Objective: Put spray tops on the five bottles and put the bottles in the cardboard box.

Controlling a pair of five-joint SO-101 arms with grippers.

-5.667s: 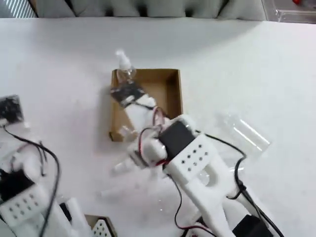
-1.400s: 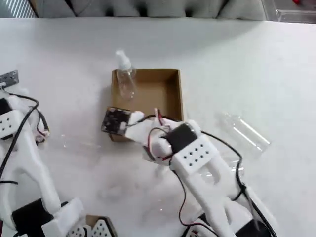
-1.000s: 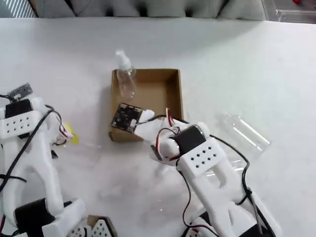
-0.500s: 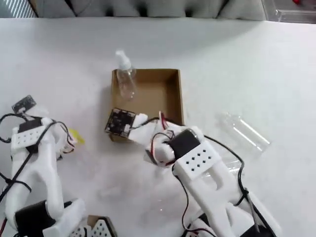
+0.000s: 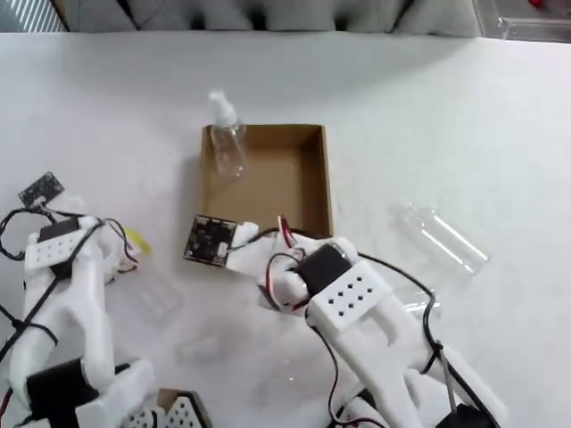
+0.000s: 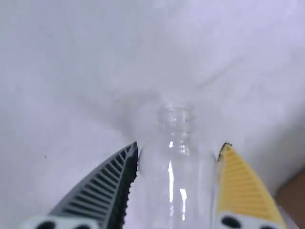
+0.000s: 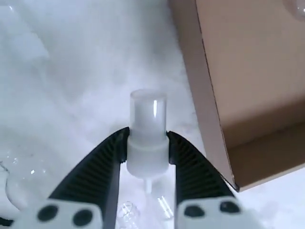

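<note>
White tabletop all the way across, with both of my arms coming up from the near edge. Nearest on the left, the left gripper (image 6: 180,146) has an uncapped clear bottle (image 6: 178,167) between its grey finger (image 6: 116,186) and yellow finger (image 6: 240,183), spread to the bottle's width and closed in on its two sides, with the threaded neck poking out past the tips. From the high view that bottle (image 5: 153,291) is lying on the table just to the right of the left arm (image 5: 58,267). A little farther in, the right arm (image 5: 352,299) reaches toward the near left corner of the cardboard box (image 5: 268,130). The right gripper (image 7: 147,136) has its two black fingers (image 7: 107,162) pinched on the collar of a white spray top (image 7: 147,119), held above the table just beside the box's outer wall (image 7: 209,109). Off to the right, well apart from the box, another clear bottle (image 5: 442,236) lies on its side. Farthest back, one bottle with its spray top on (image 5: 225,134) lies tilted in the far left corner of the box, its top sticking out over the far wall.
</note>
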